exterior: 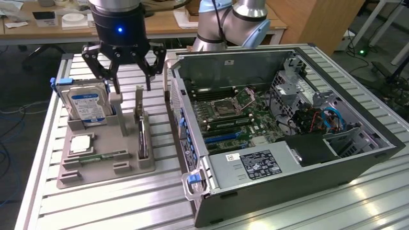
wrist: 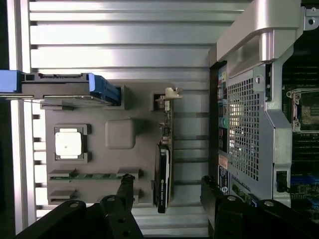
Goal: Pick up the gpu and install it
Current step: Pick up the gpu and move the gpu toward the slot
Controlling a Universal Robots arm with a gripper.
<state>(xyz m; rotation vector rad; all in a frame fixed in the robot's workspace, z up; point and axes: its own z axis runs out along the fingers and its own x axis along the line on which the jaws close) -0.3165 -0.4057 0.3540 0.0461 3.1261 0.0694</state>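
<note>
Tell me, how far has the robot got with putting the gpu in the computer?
Done: nothing much yet. The gpu stands on its edge in the grey holder, not lifted. In hand: the open gripper hangs above the gpu, holding nothing. Left: the grab and the fitting; the open computer case has no gpu in it.

One gpu, one hard drive, one processor chip and one memory stick are counted. One grey holder tray, one computer case and one gripper are seen.
</note>
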